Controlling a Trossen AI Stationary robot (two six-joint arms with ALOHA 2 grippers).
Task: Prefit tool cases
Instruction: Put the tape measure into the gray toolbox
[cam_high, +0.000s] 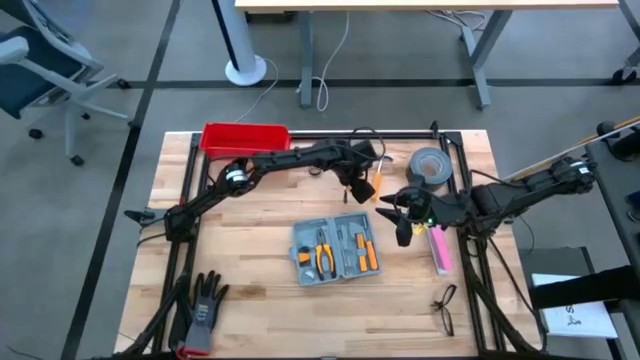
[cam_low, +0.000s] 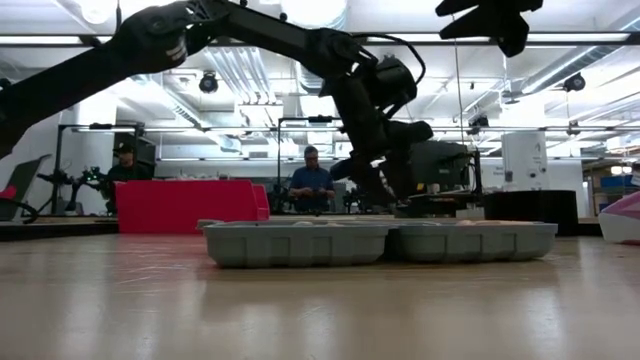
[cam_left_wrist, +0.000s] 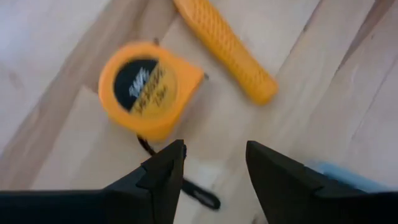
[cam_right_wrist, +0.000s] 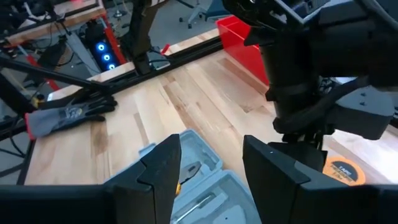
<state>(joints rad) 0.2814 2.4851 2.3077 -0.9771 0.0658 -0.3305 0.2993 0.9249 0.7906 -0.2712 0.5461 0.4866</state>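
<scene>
Nearest the low camera, bare wooden surface (cam_low: 320, 300) is stretching toward the tool case (cam_high: 336, 250), which is lying open and flat near the middle of the surface, both grey halves side by side. Pliers and screwdrivers with orange handles are sitting in its moulded slots.

Just beyond the case, the left gripper (cam_high: 356, 187) is hanging over an orange tape measure (cam_left_wrist: 144, 87) and a loose orange-handled tool (cam_left_wrist: 225, 41). Its fingers (cam_left_wrist: 163, 171) are standing apart with nothing between them, and both orange items are resting on the wood below.

To the case's right, the right gripper (cam_high: 403, 232) is hovering above the surface, its fingers (cam_right_wrist: 163, 163) also spread and holding nothing; its wrist view is looking down on a corner of the open case.

A red bin (cam_high: 245, 137) is sitting at the far edge, a roll of grey tape (cam_high: 431, 166) near the far right corner, a pink item (cam_high: 438, 248) beside the right arm, black gloves (cam_high: 204, 303) at the near left and glasses (cam_high: 445, 308) at the near right.
</scene>
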